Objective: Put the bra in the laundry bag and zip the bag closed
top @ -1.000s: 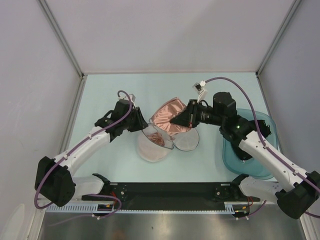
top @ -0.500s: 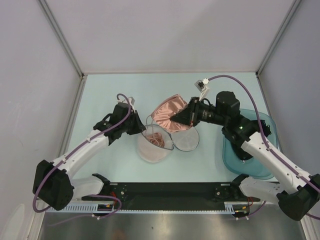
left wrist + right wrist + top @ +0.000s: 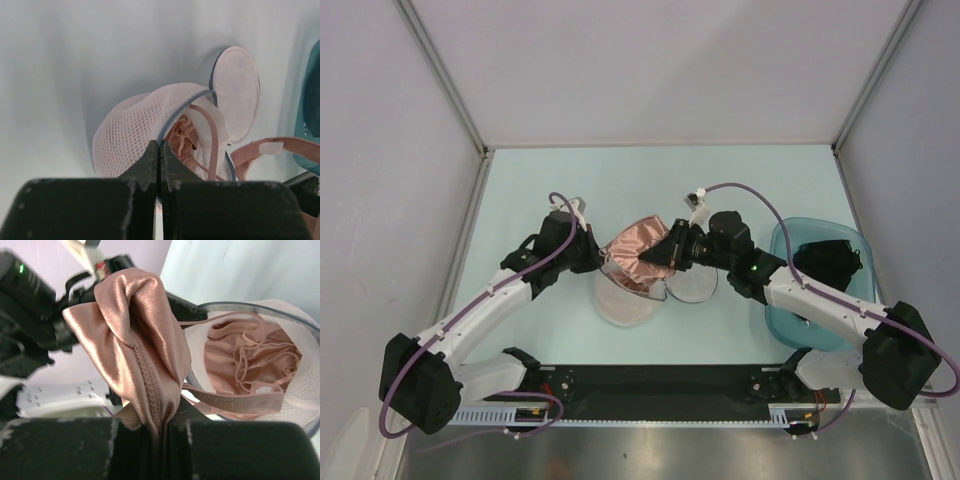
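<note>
The white mesh laundry bag [image 3: 620, 303] lies open mid-table, its second half [image 3: 696, 285] folded out to the right. My left gripper [image 3: 596, 262] is shut on the bag's left rim; in the left wrist view the fingertips [image 3: 159, 146] pinch the blue zip edge of the laundry bag [image 3: 127, 135]. My right gripper [image 3: 662, 256] is shut on the salmon-pink bra [image 3: 635, 252], holding one cup over the opening. In the right wrist view the bra [image 3: 132, 330] bunches up from the right gripper [image 3: 161, 421], while its straps and the other cup lie inside the laundry bag [image 3: 300, 385].
A translucent teal basin [image 3: 790, 305] stands at the right, with a black garment [image 3: 828, 260] in it, under my right arm. The enclosure's walls bound the table at the left, back and right.
My left gripper has closed on the bag's rim. My right arm has swung left and lower, carrying the bra cup over the open bag.
</note>
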### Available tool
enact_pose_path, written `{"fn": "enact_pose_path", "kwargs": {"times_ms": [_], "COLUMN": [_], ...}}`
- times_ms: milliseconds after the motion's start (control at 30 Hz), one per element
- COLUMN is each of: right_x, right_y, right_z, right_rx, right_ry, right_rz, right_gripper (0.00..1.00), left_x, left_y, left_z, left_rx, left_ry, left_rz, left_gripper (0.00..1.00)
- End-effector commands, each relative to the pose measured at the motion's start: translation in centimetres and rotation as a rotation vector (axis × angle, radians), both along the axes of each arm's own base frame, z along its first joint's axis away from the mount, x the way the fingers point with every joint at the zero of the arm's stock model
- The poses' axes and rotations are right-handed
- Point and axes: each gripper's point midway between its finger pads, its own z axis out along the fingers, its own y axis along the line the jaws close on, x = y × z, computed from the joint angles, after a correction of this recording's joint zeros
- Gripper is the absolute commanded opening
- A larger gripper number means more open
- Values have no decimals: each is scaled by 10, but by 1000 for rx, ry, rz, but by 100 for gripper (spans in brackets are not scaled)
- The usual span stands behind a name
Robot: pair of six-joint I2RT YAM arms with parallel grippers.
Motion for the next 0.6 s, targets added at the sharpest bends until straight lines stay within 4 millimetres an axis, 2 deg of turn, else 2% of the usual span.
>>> {"fn": "enact_pose_path", "kwargs": {"times_ms": [0, 33, 100, 167, 233, 267, 367, 567], "right_x": [20, 21, 22, 21, 21, 22, 19, 12], "right_y": [3, 1, 0, 0, 3, 6, 12, 10], "right_z": [15, 0, -10, -29, -35, -45, -49, -83], "right_rx": [170, 155, 160, 142, 146, 127, 124, -133], "right_ry": [76, 104, 130, 143, 140, 156, 158, 75], "right_rz": [-162, -192, -225, -235, -219, -213, -166, -61], "right_gripper": [0, 0, 0, 0, 0, 0, 0, 0], "left_x": [6, 5, 5, 5, 5, 4, 4, 4], "left_y": [1, 1, 1, 1, 1, 1, 2, 3], "left_z": [16, 15, 16, 16, 15, 16, 16, 20], "left_rx": [-25, -28, -33, -33, -32, -33, -27, -8], "left_ry": [-82, -82, -88, -90, -89, -90, -94, -109], "left_rz": [3, 2, 0, -1, -2, -4, -2, -21], "left_gripper": [0, 0, 0, 0, 0, 0, 0, 0]}}
